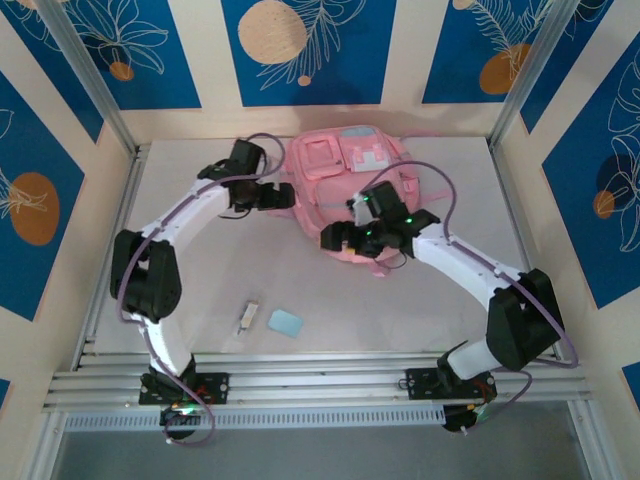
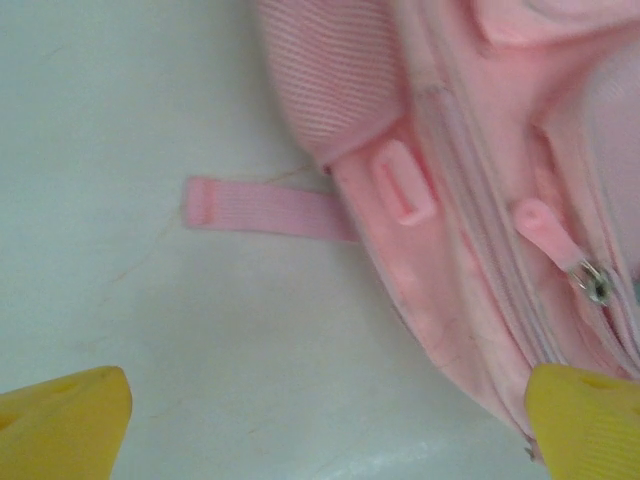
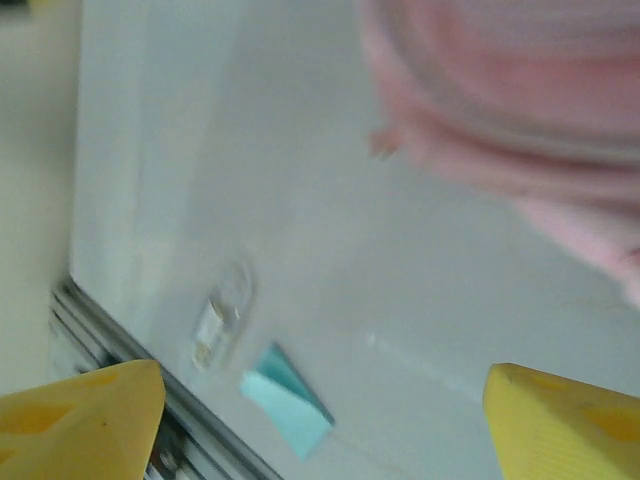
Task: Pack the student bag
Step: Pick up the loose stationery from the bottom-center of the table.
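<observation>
The student bag (image 1: 345,175) is a soft pink backpack lying at the back middle of the table. In the left wrist view the student bag (image 2: 480,200) shows a zipper with a metal pull (image 2: 596,281) and a loose pink strap (image 2: 262,211) lying flat on the table. My left gripper (image 1: 283,196) sits at the bag's left edge, and in its own view the left gripper (image 2: 325,430) is open over bare table, its right fingertip at the bag's side. My right gripper (image 1: 336,238) hovers at the bag's near edge. In the right wrist view the right gripper (image 3: 320,420) is open and holds nothing, with the bag (image 3: 520,100) above it.
A pale blue flat pad (image 1: 285,323) and a small clear item (image 1: 248,317) lie near the front of the table, left of centre. Both also appear in the right wrist view, the pad (image 3: 290,400) and the clear item (image 3: 220,320), beside the metal front rail (image 3: 110,340). Patterned walls enclose the table.
</observation>
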Robot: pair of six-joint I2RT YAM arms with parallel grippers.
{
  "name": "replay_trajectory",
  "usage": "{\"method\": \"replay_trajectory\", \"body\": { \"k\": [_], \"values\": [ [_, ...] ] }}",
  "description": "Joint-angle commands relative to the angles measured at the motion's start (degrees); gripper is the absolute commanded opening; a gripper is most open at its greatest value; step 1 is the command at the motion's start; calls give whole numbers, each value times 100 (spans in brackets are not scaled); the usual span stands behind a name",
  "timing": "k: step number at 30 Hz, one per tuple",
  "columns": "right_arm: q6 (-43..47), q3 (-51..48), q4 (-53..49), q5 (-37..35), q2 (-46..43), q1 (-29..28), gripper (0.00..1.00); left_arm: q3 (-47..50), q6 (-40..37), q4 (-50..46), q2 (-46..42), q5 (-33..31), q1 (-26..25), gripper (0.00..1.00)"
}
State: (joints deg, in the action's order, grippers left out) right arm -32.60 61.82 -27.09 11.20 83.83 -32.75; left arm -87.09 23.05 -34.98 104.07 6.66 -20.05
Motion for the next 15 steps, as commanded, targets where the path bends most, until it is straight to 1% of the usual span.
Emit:
{"method": "replay_trajectory", "body": {
  "k": [1,4,7,9,15],
  "values": [
    [1188,233,-723,-246,305,-700,86,308,665,303,-183,706,546,100],
    [1486,385,-756,-464,676,-1294,88,517,862,453,-282,958,814,100],
    [1812,514,-686,-762,1029,-1844,88,691,840,475,-431,849,961,100],
    [1992,625,-649,-1078,1288,-2207,88,817,833,525,-522,892,1044,100],
    [2400,949,-552,-1674,1989,-2974,87,1026,768,567,-624,1005,1196,100]
  ]
}}
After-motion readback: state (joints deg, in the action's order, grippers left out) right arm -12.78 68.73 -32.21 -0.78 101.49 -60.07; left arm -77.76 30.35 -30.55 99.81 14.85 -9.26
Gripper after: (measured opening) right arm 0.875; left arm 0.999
